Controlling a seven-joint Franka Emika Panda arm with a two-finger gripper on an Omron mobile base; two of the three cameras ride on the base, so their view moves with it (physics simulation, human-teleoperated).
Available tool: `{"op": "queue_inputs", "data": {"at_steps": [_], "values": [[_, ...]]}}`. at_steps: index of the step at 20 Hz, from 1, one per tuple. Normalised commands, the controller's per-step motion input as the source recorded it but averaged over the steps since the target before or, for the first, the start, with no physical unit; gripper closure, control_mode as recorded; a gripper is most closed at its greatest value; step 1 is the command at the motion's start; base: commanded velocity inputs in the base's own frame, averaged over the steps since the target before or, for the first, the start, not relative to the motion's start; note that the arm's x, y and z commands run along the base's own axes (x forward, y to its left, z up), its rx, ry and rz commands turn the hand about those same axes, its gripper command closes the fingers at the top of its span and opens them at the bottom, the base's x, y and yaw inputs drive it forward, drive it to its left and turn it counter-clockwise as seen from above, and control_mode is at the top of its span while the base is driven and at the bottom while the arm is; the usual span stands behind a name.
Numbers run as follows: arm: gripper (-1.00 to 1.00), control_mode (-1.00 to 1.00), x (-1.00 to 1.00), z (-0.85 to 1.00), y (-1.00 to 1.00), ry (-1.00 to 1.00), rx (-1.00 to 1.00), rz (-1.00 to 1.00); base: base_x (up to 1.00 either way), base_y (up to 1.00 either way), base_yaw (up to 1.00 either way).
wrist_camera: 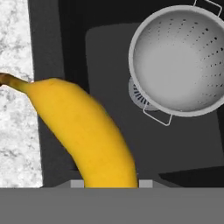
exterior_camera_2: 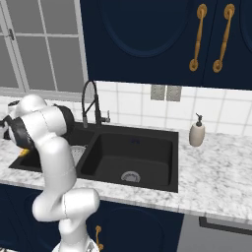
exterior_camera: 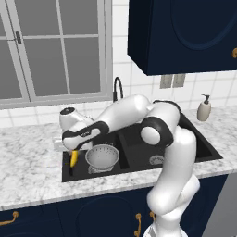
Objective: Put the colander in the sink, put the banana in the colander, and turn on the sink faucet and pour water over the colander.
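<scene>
My gripper [exterior_camera: 74,151] is shut on the banana [exterior_camera: 73,159], which hangs over the left edge of the black sink [exterior_camera: 139,169]. In the hand view the yellow banana [wrist_camera: 83,127] runs up from the gripper [wrist_camera: 111,183], partly over the counter and partly over the left basin. The silvery perforated colander [exterior_camera: 102,156] stands upright in the left basin, to the right of the banana and apart from it. The hand view shows the colander [wrist_camera: 179,61] empty, over the drain. Behind the sink rises the black arched faucet [exterior_camera: 117,88]; no water runs from it.
White marbled counter [exterior_camera: 28,162] surrounds the sink. A beige soap dispenser [exterior_camera: 204,109] stands at the back right. The right basin [exterior_camera_2: 130,155] holds nothing but its drain. A window is behind the counter, and dark cabinets hang above.
</scene>
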Motion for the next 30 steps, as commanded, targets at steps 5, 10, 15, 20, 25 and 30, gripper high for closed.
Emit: {"op": "queue_inputs", "data": {"at_steps": [5, 10, 15, 20, 25, 30], "values": [[1.00, -1.00, 0.03, 0.03, -0.88, 0.00, 0.10, -0.13, 0.00, 0.00, 0.00], [1.00, -1.00, 0.11, 0.00, -0.76, 0.00, 0.02, -0.06, 0.00, 0.00, 0.00], [1.00, -1.00, 0.22, -0.09, -0.28, 0.00, 0.00, -0.10, 0.00, 0.00, 0.00], [1.00, -1.00, 0.38, -0.27, 0.00, 0.00, -0.02, -0.11, 0.00, 0.00, 0.00], [1.00, -1.00, 0.45, -0.24, 0.00, 0.00, 0.00, -0.07, 0.00, 0.00, 0.00], [1.00, -1.00, 0.39, -0.39, 0.00, 0.00, 0.00, -0.07, 0.00, 0.00, 0.00]]}}
